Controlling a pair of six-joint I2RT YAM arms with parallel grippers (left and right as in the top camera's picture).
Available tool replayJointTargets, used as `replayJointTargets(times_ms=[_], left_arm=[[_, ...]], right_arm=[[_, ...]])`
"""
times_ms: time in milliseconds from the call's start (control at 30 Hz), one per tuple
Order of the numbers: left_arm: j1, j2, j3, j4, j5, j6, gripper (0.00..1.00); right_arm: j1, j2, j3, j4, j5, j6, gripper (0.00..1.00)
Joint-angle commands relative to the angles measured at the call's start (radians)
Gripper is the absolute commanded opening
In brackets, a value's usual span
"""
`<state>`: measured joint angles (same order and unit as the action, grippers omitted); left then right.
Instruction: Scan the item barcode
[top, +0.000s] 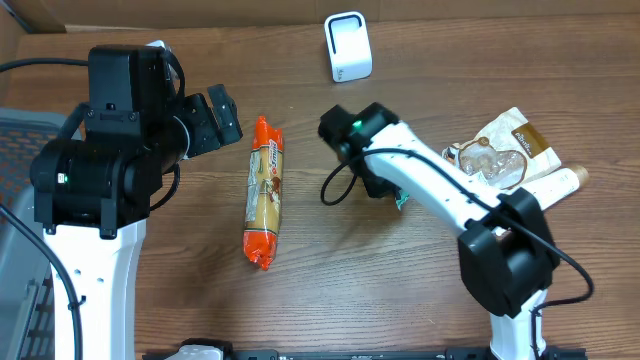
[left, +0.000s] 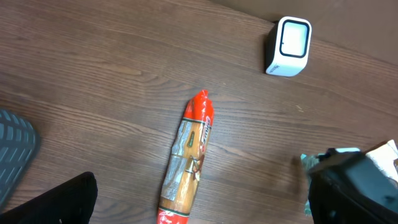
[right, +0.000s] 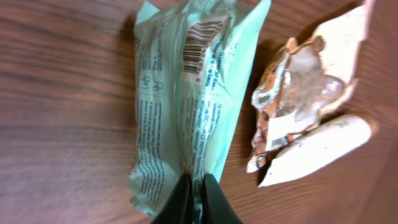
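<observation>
Nearest the overhead camera, the left hand (top: 228, 122) hangs wide and empty; in its wrist view the scanner (left: 287, 45) stands apart on the tabletop (left: 93, 74); in the right wrist view the right hand (right: 198, 196) pinches the mint packet (right: 186, 93) by its seam beside other wrappers (right: 298, 106) (barcode (right: 204, 38) uncovered, probably for scanning).

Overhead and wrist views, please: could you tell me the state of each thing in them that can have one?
left tool: open, holding nothing.
right tool: shut on the green packet's seam.
green packet: pinched, barcode side facing the wrist camera.
orange-ended snack pack: lying flat, apart from both tools.
scanner: standing upright at the far edge.
</observation>
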<state>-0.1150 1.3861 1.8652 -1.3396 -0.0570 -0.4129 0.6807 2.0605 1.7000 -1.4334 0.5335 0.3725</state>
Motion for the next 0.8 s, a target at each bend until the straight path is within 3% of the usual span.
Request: replayJointTargets(times_ms=[0, 267, 433, 467, 533, 633, 667, 700, 767], left_arm=[[0.003, 0.002, 0.016, 0.001, -0.005, -0.006, 0.99], [0.003, 0.002, 0.016, 0.001, -0.005, -0.006, 1.00], [0.003, 0.002, 0.016, 0.001, -0.005, -0.006, 1.00], [0.003, 0.002, 0.016, 0.001, -0.005, -0.006, 1.00], [0.003, 0.002, 0.016, 0.001, -0.005, -0.006, 1.00], [0.003, 0.002, 0.016, 0.001, -0.005, -0.006, 0.99], [0.003, 0.002, 0.016, 0.001, -0.005, -0.006, 0.99], [0.003, 0.002, 0.016, 0.001, -0.005, -0.006, 1.00], [0.003, 0.002, 0.016, 0.001, -0.005, -0.006, 1.00]], right_arm=[[0.019, 0.058, 0.002, -0.003, 0.140, 0.096, 0.04], [0.128, 0.079, 0.002, 0.034, 0.132, 0.091, 0.04], [0.178, 0.085, 0.002, 0.094, -0.037, 0.029, 0.07], [0.184, 0.085, 0.002, 0.105, -0.079, 0.009, 0.10], [0.196, 0.085, 0.002, 0.127, -0.156, -0.043, 0.29], [0.209, 0.085, 0.003, 0.162, -0.206, -0.059, 0.43], [0.210, 0.085, 0.003, 0.173, -0.217, -0.053, 0.59], [0.210, 0.084, 0.004, 0.174, -0.217, -0.037, 0.67], [0.194, 0.083, 0.010, 0.175, -0.223, -0.006, 0.74]])
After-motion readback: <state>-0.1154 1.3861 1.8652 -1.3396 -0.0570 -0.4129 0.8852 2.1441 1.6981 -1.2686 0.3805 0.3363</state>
